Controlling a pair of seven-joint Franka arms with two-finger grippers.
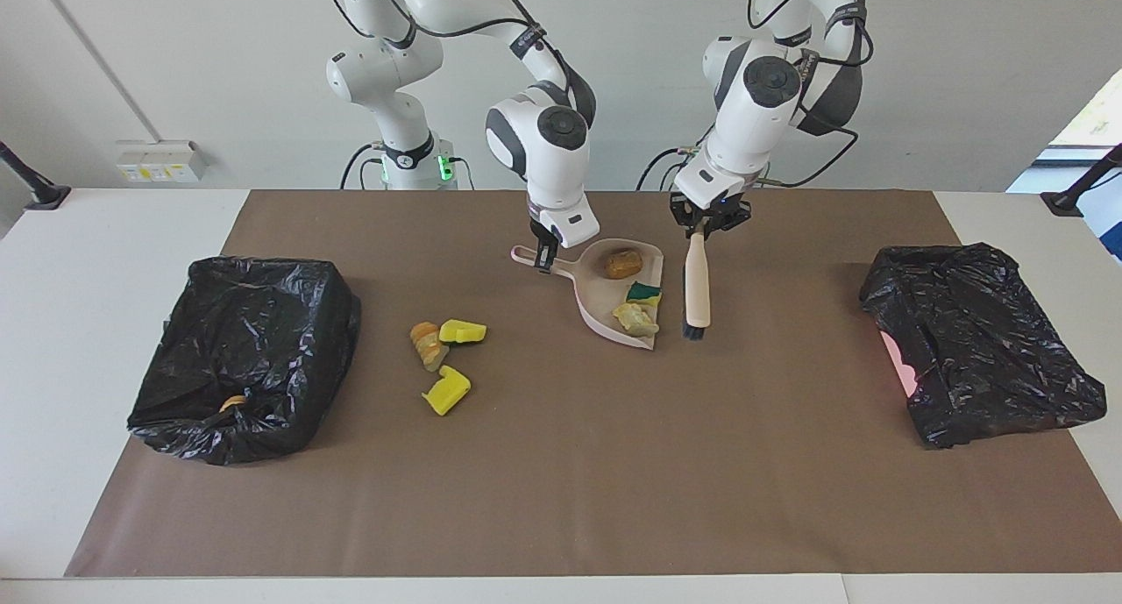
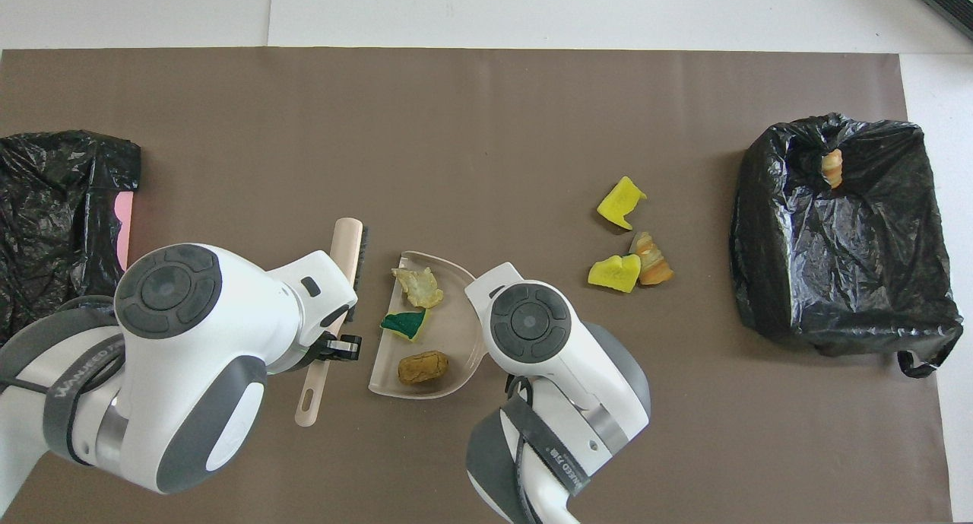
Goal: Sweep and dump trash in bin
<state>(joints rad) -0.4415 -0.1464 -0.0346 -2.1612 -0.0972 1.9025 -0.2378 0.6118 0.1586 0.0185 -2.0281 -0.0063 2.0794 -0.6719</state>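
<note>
My right gripper [image 1: 545,257] is shut on the handle of the pale pink dustpan [image 1: 603,304] [image 2: 457,334]. In the pan lie three pieces of trash: a brown roll [image 1: 622,263] [image 2: 423,366], a green-backed sponge [image 1: 644,293] [image 2: 403,323] and a tan bread slice [image 1: 635,319] [image 2: 416,282]. My left gripper [image 1: 699,229] [image 2: 338,347] is shut on the beige-handled brush [image 1: 696,284] [image 2: 346,254], which hangs bristles-down just beside the pan, toward the left arm's end. Two yellow wedges [image 1: 462,330] [image 1: 447,391] and a bread roll [image 1: 427,344] lie loose between the pan and the bin [image 1: 263,323] [image 2: 874,281].
The black-bagged bin at the right arm's end holds one bread piece [image 1: 233,402] [image 2: 833,166]. A second black bag [image 1: 973,341] [image 2: 61,227] with pink showing lies at the left arm's end. A brown mat [image 1: 561,481] covers the table.
</note>
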